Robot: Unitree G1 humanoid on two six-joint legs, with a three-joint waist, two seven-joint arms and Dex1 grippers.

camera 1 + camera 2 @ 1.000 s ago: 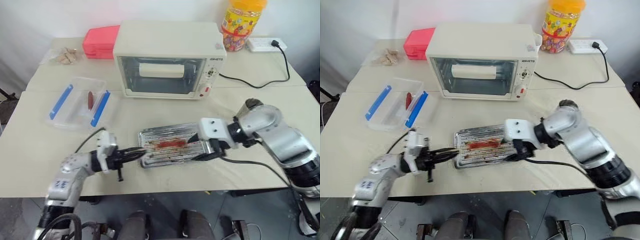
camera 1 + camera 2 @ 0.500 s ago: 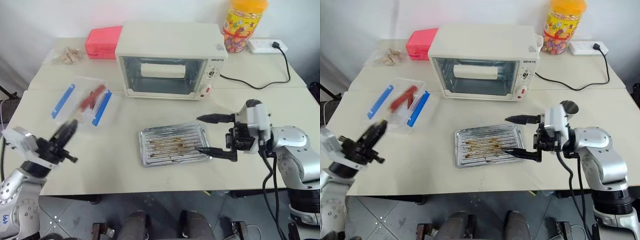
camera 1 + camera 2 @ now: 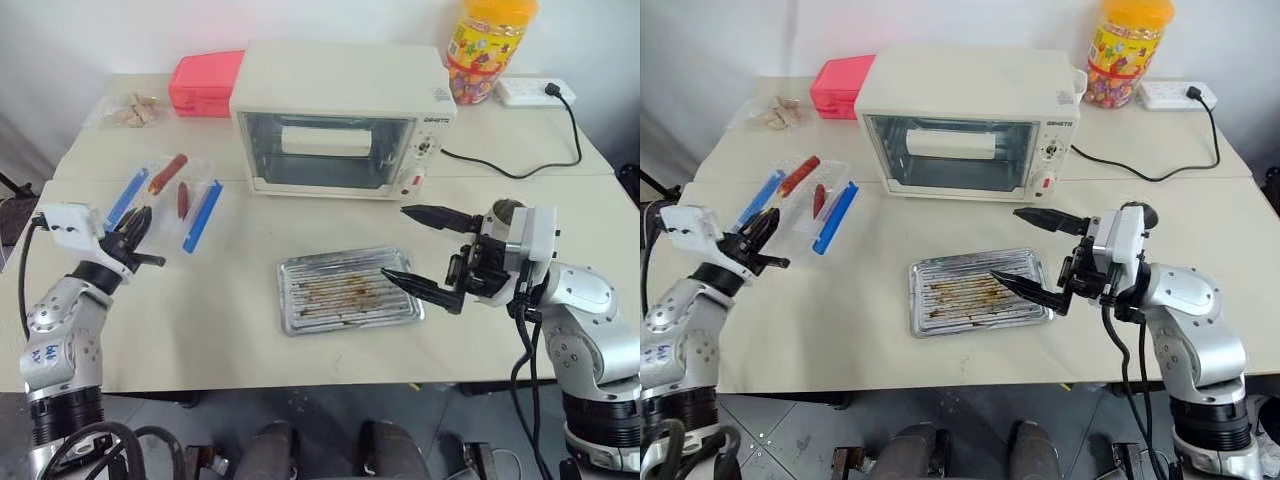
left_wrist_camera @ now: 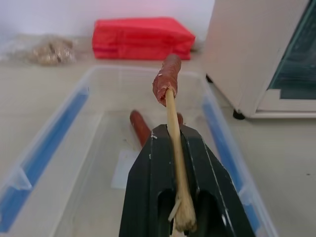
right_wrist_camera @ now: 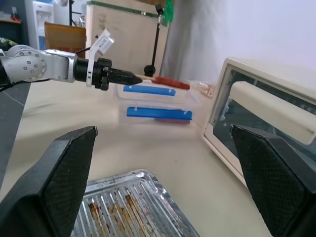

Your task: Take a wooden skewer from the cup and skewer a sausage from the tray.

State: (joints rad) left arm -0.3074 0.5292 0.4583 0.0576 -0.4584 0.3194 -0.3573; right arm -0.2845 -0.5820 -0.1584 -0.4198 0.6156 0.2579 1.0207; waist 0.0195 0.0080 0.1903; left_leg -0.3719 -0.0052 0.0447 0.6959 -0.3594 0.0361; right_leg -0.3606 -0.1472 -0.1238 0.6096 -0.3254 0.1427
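wooden skewer through sausage, head views lose the stick

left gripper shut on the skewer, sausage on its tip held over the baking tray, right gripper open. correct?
One thing is off: the sausage is held over the clear plastic box, not the tray. The left wrist view shows it, and the left eye view shows nothing lying in the tray. The rest stands: the left gripper is shut on the wooden skewer, and the right gripper is open.
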